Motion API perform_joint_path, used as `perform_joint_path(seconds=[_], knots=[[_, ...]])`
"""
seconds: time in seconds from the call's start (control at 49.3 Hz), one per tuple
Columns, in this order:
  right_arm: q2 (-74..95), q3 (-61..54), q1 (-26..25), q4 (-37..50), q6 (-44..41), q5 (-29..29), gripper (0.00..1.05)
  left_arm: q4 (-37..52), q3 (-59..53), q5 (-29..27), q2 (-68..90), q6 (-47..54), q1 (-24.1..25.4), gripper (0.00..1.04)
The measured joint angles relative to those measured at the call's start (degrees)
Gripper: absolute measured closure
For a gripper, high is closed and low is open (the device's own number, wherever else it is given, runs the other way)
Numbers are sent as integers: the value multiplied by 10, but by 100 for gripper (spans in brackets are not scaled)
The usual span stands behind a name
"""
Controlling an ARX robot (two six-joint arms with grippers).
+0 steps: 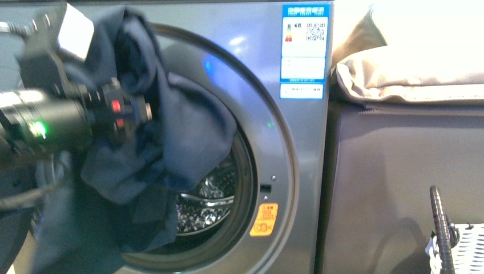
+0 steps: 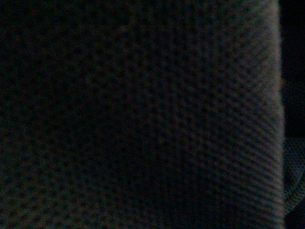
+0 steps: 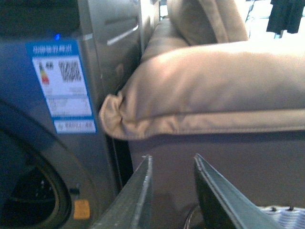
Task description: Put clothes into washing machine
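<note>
Left gripper (image 1: 128, 109) is buried in the clothes (image 1: 188, 131), so its grip can't be told (that wrist view's dark). Clothes are draped across the washing machine (image 1: 297, 171) porthole and should be pushed deeper into the drum (image 1: 208, 197) before release. Right gripper (image 3: 172, 162) is held beside the washing machine, fingers spread, empty.

No word or number can be read clearly. On the washing machine (image 1: 308, 171), up and to the right of its porthole (image 1: 211, 200), a blue-and-white energy label (image 1: 305, 43) carries a blurred header line, coloured rating bars and a QR-like block. At the porthole's lower right, an orange sticker (image 1: 263, 220) bears a symbol and print too small to read. The left wrist view is dark.
</note>
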Motion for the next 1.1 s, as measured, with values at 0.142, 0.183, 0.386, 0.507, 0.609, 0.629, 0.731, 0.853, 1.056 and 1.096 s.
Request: perform_joint_path(seconds=[0.142, 0.183, 0.386, 0.507, 0.609, 0.629, 0.731, 0.853, 1.056, 1.096], knots=[[-42, -104, -24, 39, -1, -31, 98, 16, 0, -9, 38, 8, 10, 88], [-57, -132, -35, 50, -2, -37, 103, 19, 0, -15, 53, 11, 14, 88], [-131, -250, -76, 92, -2, -77, 102, 63, 1, -41, 136, 22, 22, 88], [-161, -292, -93, 103, -2, -92, 102, 104, 22, -59, 175, 27, 17, 88], [-188, -323, -106, 106, -2, -104, 102, 116, 61, -76, 207, 34, 7, 88], [-191, -327, -107, 106, -2, -106, 102, 117, 70, -80, 213, 37, 5, 88], [-223, -358, -151, 106, -2, -158, 102, 101, 137, -104, 260, 57, -9, 88], [-250, -378, -164, 102, -2, -159, 102, 80, 194, -120, 303, 73, -19, 88], [-291, -405, -165, 86, -2, -161, 102, 49, 293, -147, 377, 91, -24, 88], [-299, -409, -165, 82, -2, -161, 102, 45, 310, -154, 388, 92, -24, 88]])
